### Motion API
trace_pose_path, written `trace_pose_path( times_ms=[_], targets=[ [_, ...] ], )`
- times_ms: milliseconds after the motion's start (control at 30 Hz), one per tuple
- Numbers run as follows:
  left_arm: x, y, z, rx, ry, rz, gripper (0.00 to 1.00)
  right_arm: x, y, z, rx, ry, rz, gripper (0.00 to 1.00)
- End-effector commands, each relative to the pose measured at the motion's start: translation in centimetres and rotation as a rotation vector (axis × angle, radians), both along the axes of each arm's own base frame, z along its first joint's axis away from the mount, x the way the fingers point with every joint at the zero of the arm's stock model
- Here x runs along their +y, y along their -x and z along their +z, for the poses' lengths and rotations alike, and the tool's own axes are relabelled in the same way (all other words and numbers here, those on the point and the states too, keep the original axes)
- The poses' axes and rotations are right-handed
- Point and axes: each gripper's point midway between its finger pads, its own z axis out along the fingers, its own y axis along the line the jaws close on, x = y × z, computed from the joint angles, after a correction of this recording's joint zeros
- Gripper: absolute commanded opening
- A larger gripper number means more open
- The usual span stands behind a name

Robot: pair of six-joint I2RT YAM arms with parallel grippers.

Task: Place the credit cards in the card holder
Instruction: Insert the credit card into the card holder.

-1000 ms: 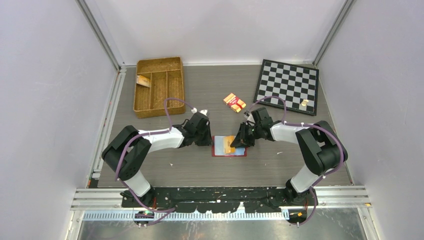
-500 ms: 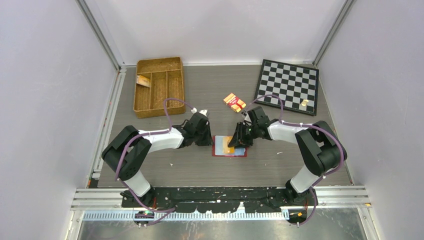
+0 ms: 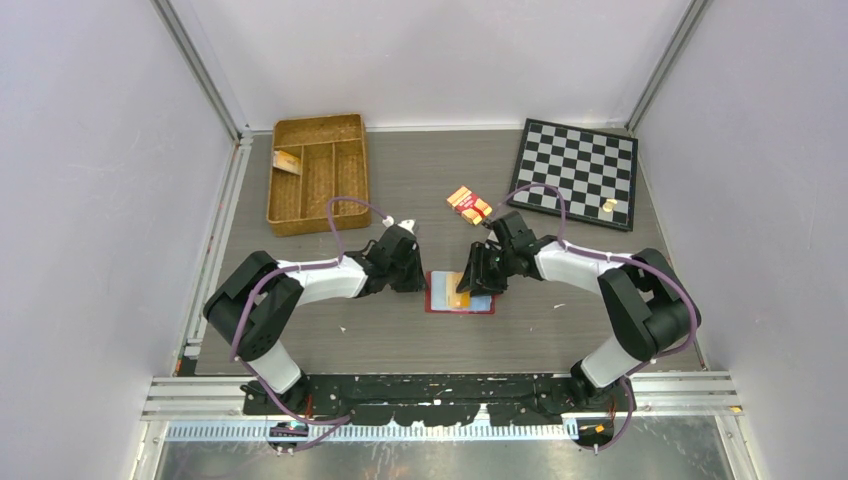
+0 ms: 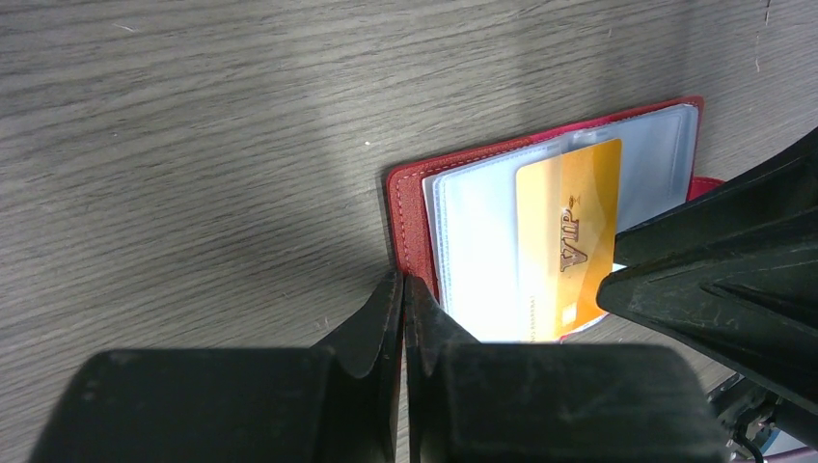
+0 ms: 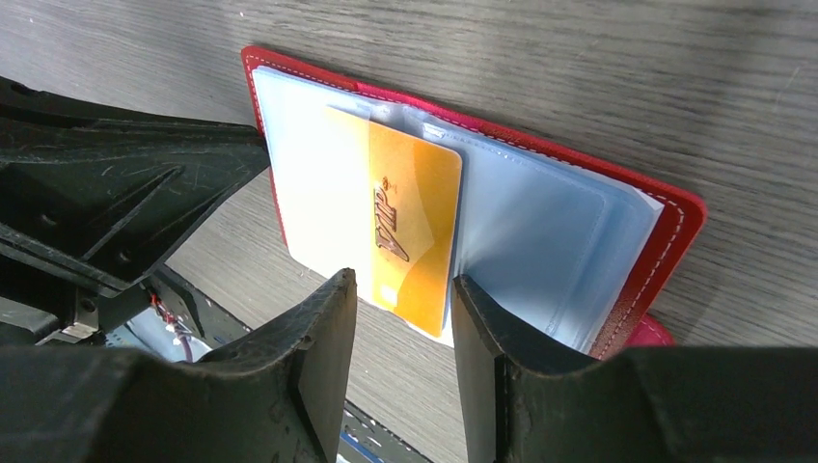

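Observation:
The dark-red card holder [image 3: 440, 306] lies open on the table between both arms, its clear sleeves [image 5: 540, 241] facing up. An orange-yellow VIP credit card [image 5: 415, 217] rests on the sleeves, one long side tucked under clear plastic, its near end sticking out past the sleeve. My right gripper [image 5: 403, 299] is open, its fingers either side of that near end without touching it. My left gripper [image 4: 405, 289] is shut, its tips meeting at the holder's red left rim [image 4: 410, 207]. From above, the left gripper [image 3: 412, 283] and right gripper [image 3: 476, 284] flank the holder.
An orange-and-red banded pack [image 3: 469, 204] lies behind the holder. A brown wicker divided tray [image 3: 353, 170] with a small tan item stands at back left. A chessboard [image 3: 575, 170] with one pale piece [image 3: 607, 205] sits at back right.
My right gripper has opened and let go of the card, and that arm has stayed over the holder. The left arm has stayed put.

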Motion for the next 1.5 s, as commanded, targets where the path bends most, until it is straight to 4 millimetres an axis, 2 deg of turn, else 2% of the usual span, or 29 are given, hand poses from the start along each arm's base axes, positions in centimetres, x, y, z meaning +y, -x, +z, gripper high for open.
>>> trace_pose_path(
  times_ms=[0,333,900,1067,1233,1467],
  targets=[
    [1.0,1.4,-1.7,0.046,-0.045,-0.013,0.04,0.5,-0.9,0.8,-0.054,0.018,0.010,0.45],
    [0.8,1.6,-1.8,0.053,-0.029,-0.020,0.02,2.3,-1.4,1.2,-0.067,-0.020,0.033,0.39],
    [0.8,2.0,-2.2,0.071,-0.024,-0.018,0.00,4.0,-1.5,1.5,-0.075,-0.041,0.060,0.37],
    [1.2,1.9,-2.2,0.060,-0.033,-0.008,0.00,2.7,-1.8,1.9,-0.104,0.028,0.020,0.37],
    [1.2,1.8,-2.1,0.054,-0.035,-0.010,0.00,1.1,-1.4,1.0,-0.091,0.116,-0.003,0.38],
    [1.3,1.8,-2.0,0.050,-0.037,-0.009,0.00,0.9,-1.3,0.5,-0.079,0.124,-0.011,0.40]
  ],
)
